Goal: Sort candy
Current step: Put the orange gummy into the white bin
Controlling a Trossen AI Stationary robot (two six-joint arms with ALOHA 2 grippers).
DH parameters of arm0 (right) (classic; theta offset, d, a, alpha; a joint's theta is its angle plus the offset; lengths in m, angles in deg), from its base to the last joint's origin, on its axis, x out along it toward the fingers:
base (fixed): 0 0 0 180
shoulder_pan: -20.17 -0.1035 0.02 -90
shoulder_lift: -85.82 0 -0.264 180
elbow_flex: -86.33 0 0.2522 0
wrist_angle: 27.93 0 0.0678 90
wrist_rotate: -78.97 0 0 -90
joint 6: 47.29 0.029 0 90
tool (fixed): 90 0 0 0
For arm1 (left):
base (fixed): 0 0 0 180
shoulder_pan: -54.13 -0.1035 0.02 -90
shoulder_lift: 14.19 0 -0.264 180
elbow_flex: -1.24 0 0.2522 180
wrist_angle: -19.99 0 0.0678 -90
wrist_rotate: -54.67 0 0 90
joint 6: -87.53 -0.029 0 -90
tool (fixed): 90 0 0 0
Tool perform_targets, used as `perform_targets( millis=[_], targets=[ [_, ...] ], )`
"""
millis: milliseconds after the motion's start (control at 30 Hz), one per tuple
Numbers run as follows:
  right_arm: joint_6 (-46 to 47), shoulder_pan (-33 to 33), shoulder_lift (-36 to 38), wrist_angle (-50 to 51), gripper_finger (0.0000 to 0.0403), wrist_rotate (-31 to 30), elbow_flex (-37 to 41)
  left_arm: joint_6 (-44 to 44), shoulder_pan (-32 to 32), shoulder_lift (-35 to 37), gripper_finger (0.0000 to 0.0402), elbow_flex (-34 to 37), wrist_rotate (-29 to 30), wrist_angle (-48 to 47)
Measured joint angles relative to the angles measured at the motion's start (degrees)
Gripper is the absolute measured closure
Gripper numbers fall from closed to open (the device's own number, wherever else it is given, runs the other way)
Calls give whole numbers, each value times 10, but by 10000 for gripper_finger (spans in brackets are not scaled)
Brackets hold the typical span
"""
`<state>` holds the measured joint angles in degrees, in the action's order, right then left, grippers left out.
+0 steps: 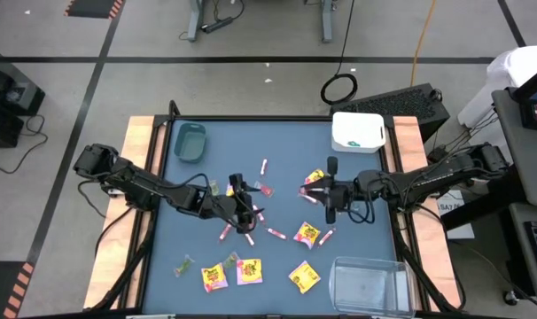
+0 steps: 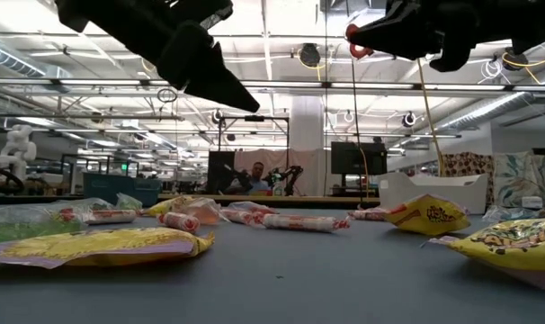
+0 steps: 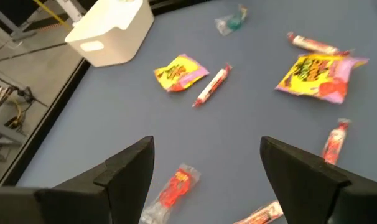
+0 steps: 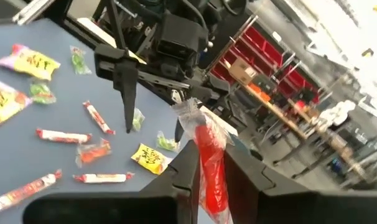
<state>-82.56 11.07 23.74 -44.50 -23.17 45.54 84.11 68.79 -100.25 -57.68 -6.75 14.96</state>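
On the blue table (image 1: 277, 199) the candy was spread about, between a white bin (image 1: 358, 131), a teal bin (image 1: 190, 142) and a clear bin (image 1: 368, 282). Yellow packets (image 1: 305, 277) were the biggest pieces; they looked flat, light and crinkly, and would likely be best pinched at an edge. Thin pink sticks (image 1: 276, 233) looked stiffer and could be taken across the middle. Small clear-wrapped sweets (image 1: 182, 264) looked slippery and were best caught by the twisted end.

Over the middle pile the left gripper (image 1: 244, 206) was held wide and empty. Its wrist view showed a red sweet (image 3: 176, 188) right below it.

By the table's right of middle the right gripper (image 4: 204, 171) was pinched on a red wrapped sweet (image 4: 207, 163), seen clearly only from its own wrist.
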Motion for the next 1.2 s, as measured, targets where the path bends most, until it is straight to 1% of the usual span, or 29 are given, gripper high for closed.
perform_targets(
  millis=[100, 333, 433, 633, 800, 900, 967, 1200],
  targets=[
    [60, 0, 0, 0, 351, 0, 0, 0, 0, 0, 105, 0, -1, -1],
    [248, 0, 0, 5, 351, 2, 0, 5, 2, 0, 105, 0, -7, -1],
    [309, 0, 0, 6, 351, 2, 0, 12, 2, 0, 105, 0, -14, -2],
    [488, 0, 0, 6, 351, 2, 0, 15, 2, 0, 105, 0, -14, -2],
    [596, 0, 0, 6, 351, 2, 0, 16, 3, 0, 105, 0, -14, -2],
    [633, 0, 0, 6, 351, 2, 0, 16, 8, 0, 105, -1, -14, -2],
    [636, 0, 0, 6, 351, 2, 0, 16, 9, 0, 105, -1, -14, -2],
    [590, 0, 0, 6, 351, 2, 0, 16, 9, 0, 105, -1, -14, -2]
  ],
)
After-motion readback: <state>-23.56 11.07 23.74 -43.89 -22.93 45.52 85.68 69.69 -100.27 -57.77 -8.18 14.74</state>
